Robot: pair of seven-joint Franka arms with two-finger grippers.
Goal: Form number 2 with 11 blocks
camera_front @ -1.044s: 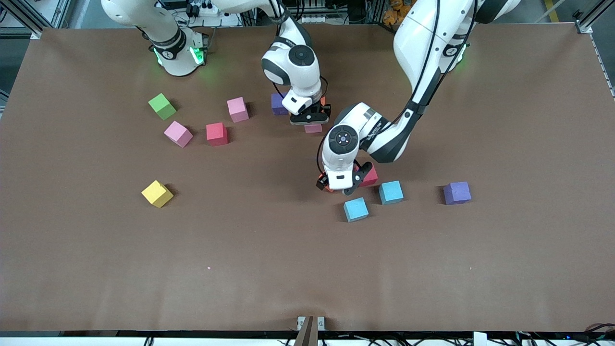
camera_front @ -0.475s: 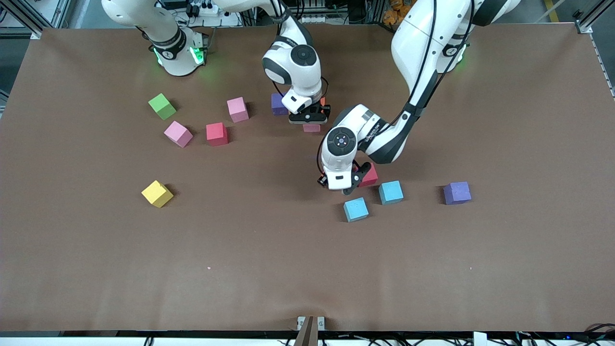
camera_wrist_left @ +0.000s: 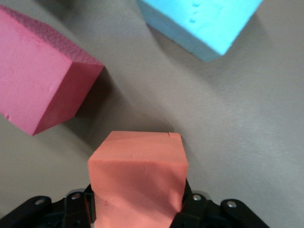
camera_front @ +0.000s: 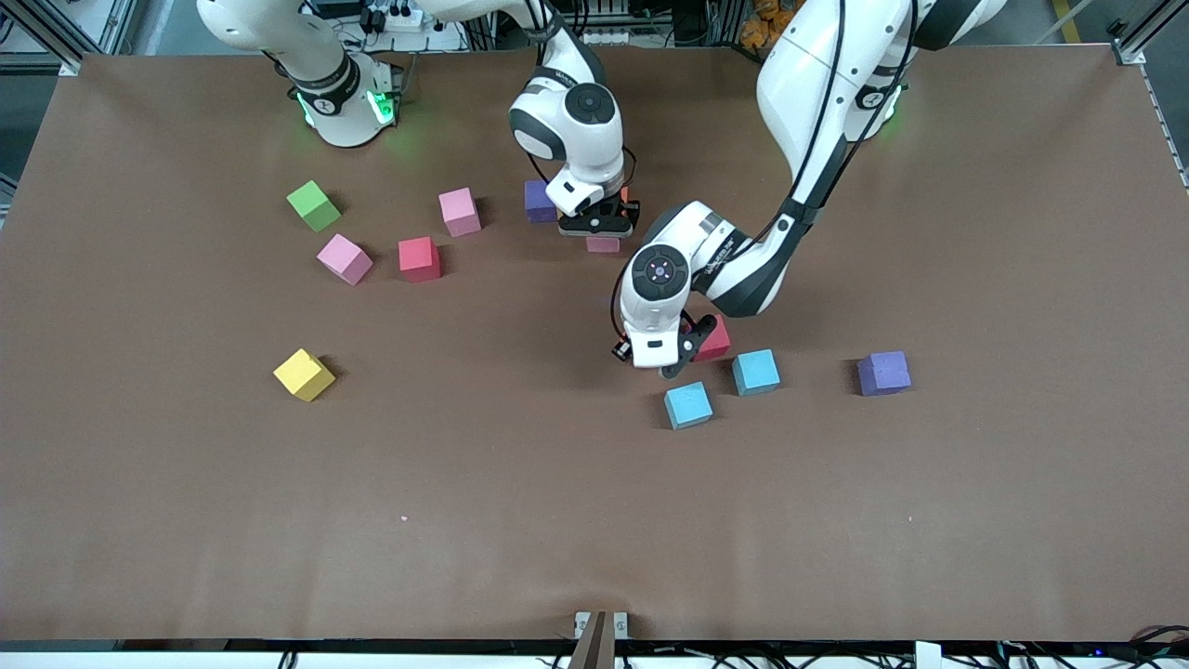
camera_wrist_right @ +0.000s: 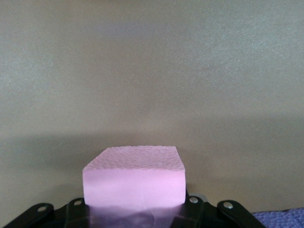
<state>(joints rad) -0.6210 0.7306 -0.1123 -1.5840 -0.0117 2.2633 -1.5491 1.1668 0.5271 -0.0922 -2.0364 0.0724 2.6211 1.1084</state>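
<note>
Front view: the left gripper [camera_front: 661, 358] hangs just beside a red block [camera_front: 715, 341], with two blue blocks [camera_front: 688, 405] near it; its jaws are hidden there. The right gripper [camera_front: 601, 230] grips a pink block [camera_front: 603, 244].

Left wrist view: the jaws clamp an orange block [camera_wrist_left: 137, 178].

Right wrist view: the jaws pinch the pink block [camera_wrist_right: 134, 176].

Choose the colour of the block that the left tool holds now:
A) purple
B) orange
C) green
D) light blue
B: in the left wrist view the left tool is shut on an orange block, with a red block and a light blue block lying near it.
</note>
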